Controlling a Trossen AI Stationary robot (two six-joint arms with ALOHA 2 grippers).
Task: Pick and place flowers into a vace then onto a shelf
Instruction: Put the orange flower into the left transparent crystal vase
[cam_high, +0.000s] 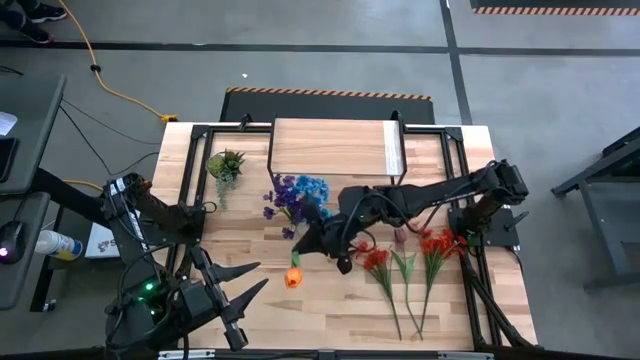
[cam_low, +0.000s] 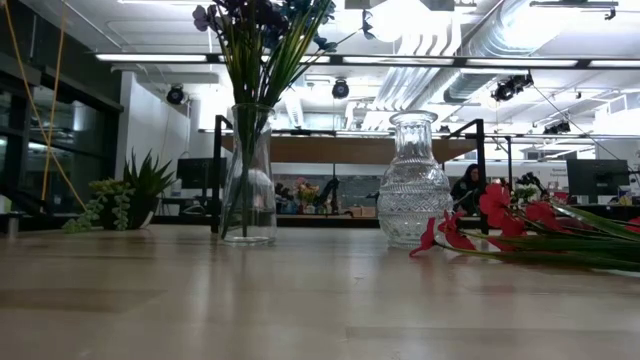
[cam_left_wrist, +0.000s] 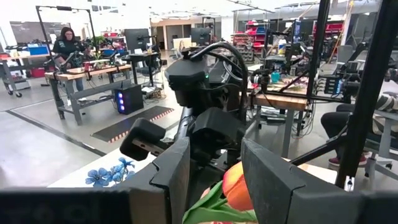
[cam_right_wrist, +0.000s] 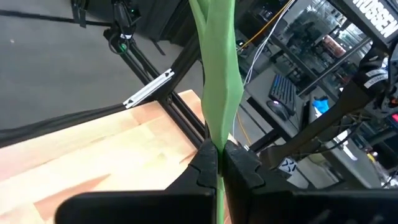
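My right gripper (cam_high: 318, 247) reaches in from the table's right and is shut on an orange flower (cam_high: 293, 277), held above the table's middle. My left gripper (cam_high: 262, 274) stands open at the near left. It points level at the orange bloom (cam_left_wrist: 236, 186), which sits just beyond its fingertips. A clear vase (cam_low: 248, 170) holds blue and purple flowers (cam_high: 300, 195). A second, cut-glass vase (cam_low: 413, 180) stands empty beside it. Red flowers (cam_high: 380, 262) lie flat on the table at the right. The shelf (cam_high: 330, 148) stands at the far edge. My right gripper pinches the orange flower's green stem (cam_right_wrist: 219, 140) between its two fingers. The fingers lie across the stem, which runs on past them with a broad leaf. The bloom (cam_high: 293, 277) is clear of the table, at the end toward my left gripper.
A small green spiky plant (cam_high: 225, 165) sits at the far left of the table. More red flowers (cam_high: 437, 245) lie near the right arm's base. A black frame (cam_high: 455, 160) runs around the shelf. Bare wood (cam_high: 320, 310) lies toward the near edge.
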